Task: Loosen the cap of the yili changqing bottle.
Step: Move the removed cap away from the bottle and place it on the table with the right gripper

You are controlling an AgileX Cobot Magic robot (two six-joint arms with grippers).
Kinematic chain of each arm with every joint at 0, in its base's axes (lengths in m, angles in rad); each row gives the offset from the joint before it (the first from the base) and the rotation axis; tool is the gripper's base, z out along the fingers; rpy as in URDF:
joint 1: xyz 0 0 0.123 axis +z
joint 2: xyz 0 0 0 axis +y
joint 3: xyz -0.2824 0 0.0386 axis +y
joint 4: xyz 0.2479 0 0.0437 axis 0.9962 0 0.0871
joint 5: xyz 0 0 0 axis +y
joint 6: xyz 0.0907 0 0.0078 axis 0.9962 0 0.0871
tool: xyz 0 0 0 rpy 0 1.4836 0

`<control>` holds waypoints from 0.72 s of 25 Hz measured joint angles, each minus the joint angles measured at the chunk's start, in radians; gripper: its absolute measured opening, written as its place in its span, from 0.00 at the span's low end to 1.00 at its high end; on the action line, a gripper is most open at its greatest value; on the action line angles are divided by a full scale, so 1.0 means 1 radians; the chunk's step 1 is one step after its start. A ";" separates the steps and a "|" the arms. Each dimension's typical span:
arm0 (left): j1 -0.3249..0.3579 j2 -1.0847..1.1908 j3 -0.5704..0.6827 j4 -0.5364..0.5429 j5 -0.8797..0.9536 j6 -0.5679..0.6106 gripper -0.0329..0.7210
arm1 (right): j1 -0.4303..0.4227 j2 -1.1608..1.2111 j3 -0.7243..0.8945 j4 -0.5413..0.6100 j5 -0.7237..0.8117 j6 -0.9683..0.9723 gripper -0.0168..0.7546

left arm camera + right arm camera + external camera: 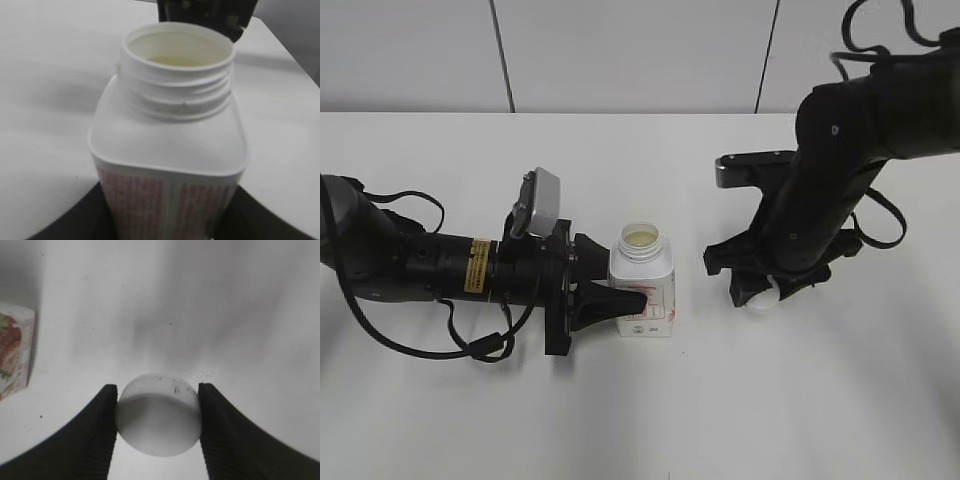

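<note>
The yili changqing bottle (642, 288) stands upright at the table's middle, capless, its wide threaded neck open; it fills the left wrist view (170, 135). My left gripper (615, 290) is shut on the bottle's body from the left, its black fingers on both sides (165, 220). The white cap (159, 415) is off the bottle and sits between the fingers of my right gripper (158, 412), which is shut on it low over the table, right of the bottle. In the exterior view the cap (758, 298) peeks out under the right gripper (760, 290).
The white table (640, 420) reaches back to a pale panelled wall (640, 50). The left arm lies along the table at the left; the right arm comes down from the upper right. The bottle's label edge (15, 350) shows left in the right wrist view.
</note>
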 joint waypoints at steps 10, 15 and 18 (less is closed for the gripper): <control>0.000 0.000 0.000 0.000 -0.001 0.000 0.47 | -0.002 0.067 0.003 0.024 -0.017 0.019 0.65; 0.000 0.000 0.000 0.000 -0.001 0.000 0.48 | -0.002 0.067 -0.004 0.024 -0.017 0.019 0.84; 0.000 0.000 0.000 0.002 0.004 0.000 0.56 | -0.002 0.067 -0.027 0.024 -0.015 0.018 0.85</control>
